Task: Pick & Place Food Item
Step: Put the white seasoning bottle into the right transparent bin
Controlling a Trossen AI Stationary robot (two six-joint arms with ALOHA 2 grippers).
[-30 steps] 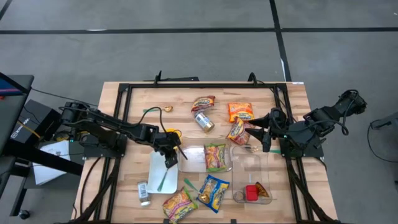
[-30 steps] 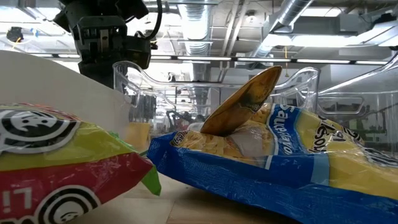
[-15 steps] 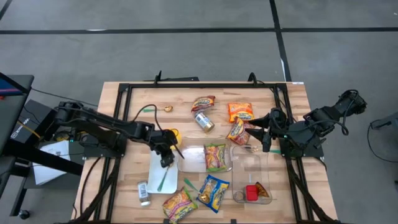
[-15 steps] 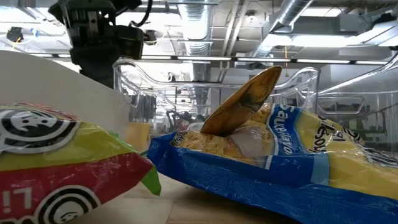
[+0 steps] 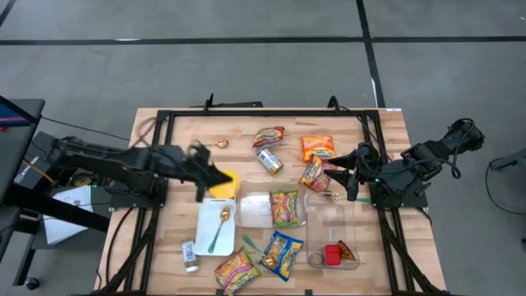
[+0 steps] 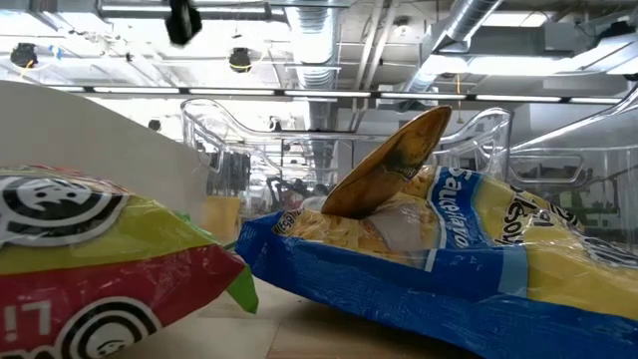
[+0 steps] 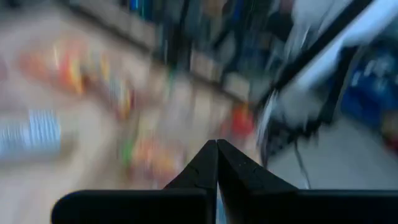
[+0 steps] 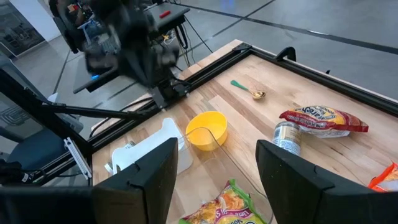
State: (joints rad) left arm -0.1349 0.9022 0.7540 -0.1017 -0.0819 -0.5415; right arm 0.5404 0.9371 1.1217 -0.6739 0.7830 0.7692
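My left gripper (image 5: 217, 174) is shut and holds nothing; it hangs in the air by the yellow bowl (image 5: 227, 188), above the table's left part. In its own blurred wrist view the fingertips (image 7: 216, 152) meet. A green-handled spoon (image 5: 219, 229) lies on the white tray (image 5: 203, 224). A snack packet (image 5: 285, 207) lies in a clear container (image 5: 253, 212). My right gripper (image 5: 351, 176) waits open at the table's right side, with nothing between its fingers (image 8: 142, 180).
Loose packets (image 5: 316, 147) (image 5: 269, 136) (image 5: 282, 253) (image 5: 237, 270), a can (image 5: 269, 161) and a second spoon (image 5: 219, 144) lie about the table. A second clear container (image 5: 320, 224) near the right holds a red item (image 5: 332, 255). A small bottle (image 5: 189, 255) lies at the near left.
My left gripper has risen almost straight up from just above the white tray, tipping up from a downward slant to nearly level. It has stayed shut. The spoon rests on the tray as before.
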